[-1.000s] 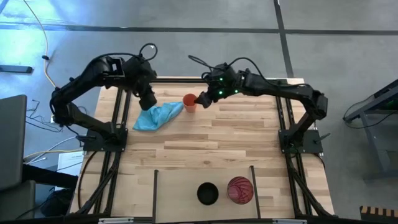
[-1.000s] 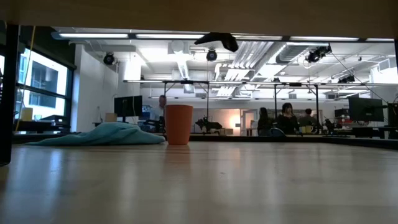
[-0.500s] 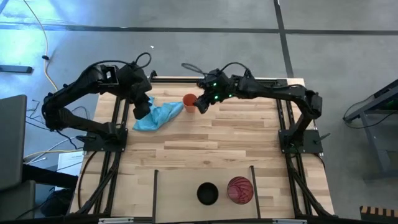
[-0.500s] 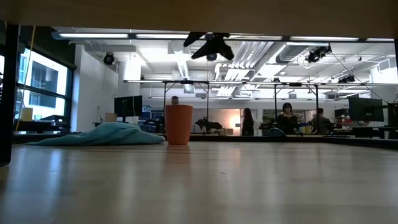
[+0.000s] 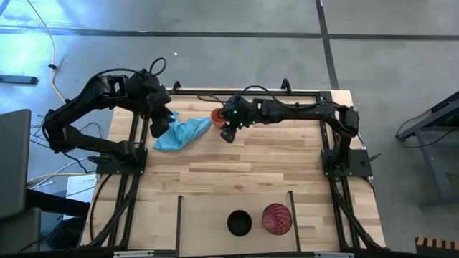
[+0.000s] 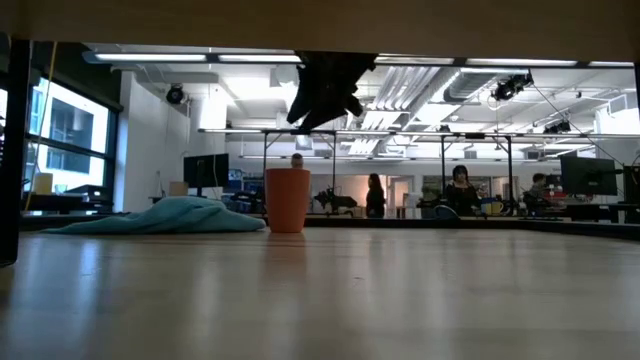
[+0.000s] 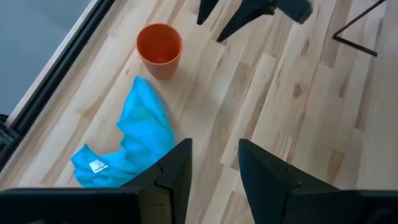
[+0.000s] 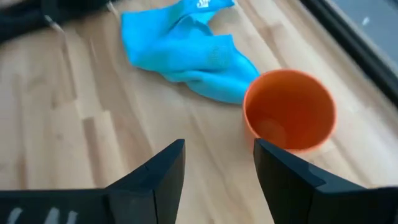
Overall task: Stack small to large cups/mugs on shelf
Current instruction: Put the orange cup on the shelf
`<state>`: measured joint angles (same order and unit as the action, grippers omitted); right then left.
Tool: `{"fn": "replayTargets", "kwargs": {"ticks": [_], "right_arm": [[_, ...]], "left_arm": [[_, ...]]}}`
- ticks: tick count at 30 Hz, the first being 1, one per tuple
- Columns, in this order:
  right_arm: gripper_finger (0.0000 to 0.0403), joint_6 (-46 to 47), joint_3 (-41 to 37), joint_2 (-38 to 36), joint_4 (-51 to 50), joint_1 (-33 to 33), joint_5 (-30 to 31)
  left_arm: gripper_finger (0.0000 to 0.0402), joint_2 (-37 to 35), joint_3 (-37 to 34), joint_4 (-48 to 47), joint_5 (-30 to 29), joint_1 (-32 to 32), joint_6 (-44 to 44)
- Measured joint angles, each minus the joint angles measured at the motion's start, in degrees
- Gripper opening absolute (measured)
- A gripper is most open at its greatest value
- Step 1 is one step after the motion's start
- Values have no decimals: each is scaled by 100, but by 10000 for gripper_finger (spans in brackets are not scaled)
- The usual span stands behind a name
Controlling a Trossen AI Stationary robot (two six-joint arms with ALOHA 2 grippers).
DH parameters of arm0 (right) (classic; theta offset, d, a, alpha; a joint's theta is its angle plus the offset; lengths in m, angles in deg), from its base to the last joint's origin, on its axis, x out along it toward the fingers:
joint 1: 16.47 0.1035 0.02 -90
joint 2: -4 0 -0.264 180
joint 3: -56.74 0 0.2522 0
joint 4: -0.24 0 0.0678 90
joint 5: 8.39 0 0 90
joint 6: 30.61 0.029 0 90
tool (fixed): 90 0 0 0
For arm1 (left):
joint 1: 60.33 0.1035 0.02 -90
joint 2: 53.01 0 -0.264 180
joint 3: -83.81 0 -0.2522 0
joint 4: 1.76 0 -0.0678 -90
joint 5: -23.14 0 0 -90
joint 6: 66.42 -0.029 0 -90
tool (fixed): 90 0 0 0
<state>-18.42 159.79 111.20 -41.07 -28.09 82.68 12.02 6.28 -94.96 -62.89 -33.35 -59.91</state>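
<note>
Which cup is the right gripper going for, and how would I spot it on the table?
Look at the far edge of the wooden table, where the light-blue cloth lies. The orange cup stands upright just beside the cloth's tip, with the open right gripper hovering next to it. It is the smallest cup and the only one there; the black cup and red-pink cup sit at the near edge.

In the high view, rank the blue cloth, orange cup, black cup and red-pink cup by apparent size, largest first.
1. blue cloth
2. red-pink cup
3. black cup
4. orange cup, partly covered by the right gripper, so its rank is less sure.
</note>
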Motion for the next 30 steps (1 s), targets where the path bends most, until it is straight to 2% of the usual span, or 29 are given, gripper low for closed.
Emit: {"fn": "replayTargets", "kwargs": {"ticks": [11, 30], "right_arm": [[184, -1829, 0, 124, 299, 280, 787], [184, -1718, 158, 867, 514, 52, 1115]], "left_arm": [[117, -40, 0, -4, 142, -1, 35], [117, -533, 4, 12, 189, 1, 89]]}}
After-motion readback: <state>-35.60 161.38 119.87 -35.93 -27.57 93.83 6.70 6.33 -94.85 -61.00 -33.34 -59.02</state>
